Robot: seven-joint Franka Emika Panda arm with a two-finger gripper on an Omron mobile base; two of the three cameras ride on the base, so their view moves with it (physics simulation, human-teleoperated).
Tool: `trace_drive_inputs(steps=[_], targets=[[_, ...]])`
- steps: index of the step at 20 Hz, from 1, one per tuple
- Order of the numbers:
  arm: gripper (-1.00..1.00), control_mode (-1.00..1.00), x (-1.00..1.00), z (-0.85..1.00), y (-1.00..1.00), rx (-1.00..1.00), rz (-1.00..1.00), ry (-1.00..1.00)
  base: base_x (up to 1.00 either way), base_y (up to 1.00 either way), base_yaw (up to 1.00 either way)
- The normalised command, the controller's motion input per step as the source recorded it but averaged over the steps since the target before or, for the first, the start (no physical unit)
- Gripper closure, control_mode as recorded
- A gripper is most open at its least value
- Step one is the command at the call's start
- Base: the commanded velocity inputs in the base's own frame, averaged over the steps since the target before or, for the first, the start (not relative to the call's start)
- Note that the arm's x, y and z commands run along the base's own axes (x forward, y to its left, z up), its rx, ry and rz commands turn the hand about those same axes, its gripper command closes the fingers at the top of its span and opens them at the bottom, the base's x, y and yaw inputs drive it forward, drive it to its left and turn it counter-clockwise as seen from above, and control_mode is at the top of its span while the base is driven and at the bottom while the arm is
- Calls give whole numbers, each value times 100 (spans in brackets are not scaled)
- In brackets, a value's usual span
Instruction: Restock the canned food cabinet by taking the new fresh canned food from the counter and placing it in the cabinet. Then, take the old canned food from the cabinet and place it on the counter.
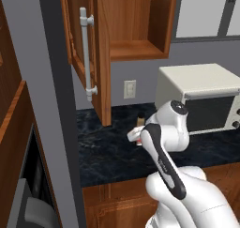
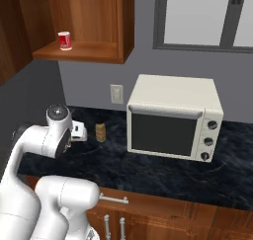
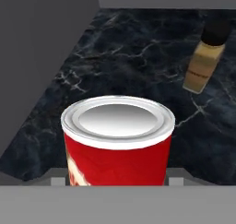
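Red can with silver lid (image 3: 118, 140) upright on the black marble counter (image 3: 138, 57), close before the gripper (image 2: 79, 130), grip state unclear, small tan bottle (image 2: 101, 132) nearby, second red can (image 2: 64, 40) on open cabinet (image 2: 79, 51) shelf, white toaster oven (image 2: 173, 118) to the right

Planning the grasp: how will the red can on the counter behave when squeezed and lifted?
The red can looks like rigid metal, so probably stiff under the fingers. Its smooth round wall may slip or twist. Standing upright on the counter, it might tip and roll if nudged.

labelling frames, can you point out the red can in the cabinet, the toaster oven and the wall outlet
red can (image 2: 64, 40), right base view, middle of its side
toaster oven (image 2: 168, 134), right base view, dark door glass
wall outlet (image 1: 130, 88), left base view, centre of the plate
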Motion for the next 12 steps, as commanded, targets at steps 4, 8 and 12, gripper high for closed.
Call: trace_drive_inputs(steps=[4, 8, 12], targets=[[100, -100, 76, -35, 28, 0, 5, 0, 0, 0, 0], [100, -100, 60, -45, 21, 0, 5, -2, 0, 0, 0], [100, -100, 53, -51, 35, 0, 5, -3, 0, 0, 0]])
